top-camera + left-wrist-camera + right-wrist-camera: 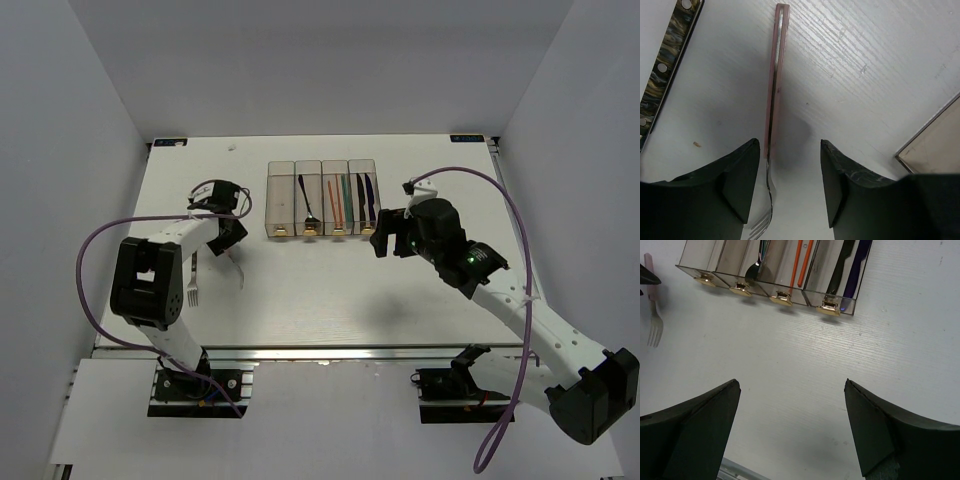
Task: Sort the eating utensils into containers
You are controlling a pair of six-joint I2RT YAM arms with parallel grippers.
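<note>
Left gripper (790,146): jaws spread, nothing held. The pink-handled fork (773,95) lies on its side edge on the table (330,300) in the gap between my fingers (735,185), closer to the finger on the left of the wrist view than to the other. Its neck and tines run down between the pads and its handle runs on past the tips. I can't tell from the wrist view whether that finger touches it. The second fork (193,288) lies just beside it, off to the left. From above its white tines point to the near edge and my left arm partly covers it. Its dark marbled handle with pale rivets shows along the left edge of the left wrist view. Both forks are on the table, outside the bins (281,195). Right gripper (791,385): jaws wide, empty, hanging above bare table near the marked end of the fourth bin. The four bins stand joined in a row mid-table toward the far side, each with a yellow mark (781,300) on its near end. Counting from the left in the top view, the second holds a black spoon (306,200). The third holds red and green chopsticks (800,262). The fourth holds a black knife (840,270) and a blue knife (856,267) side by side. A corner of a bin shows at the right edge of the left wrist view, near my left gripper but apart from it.
</note>
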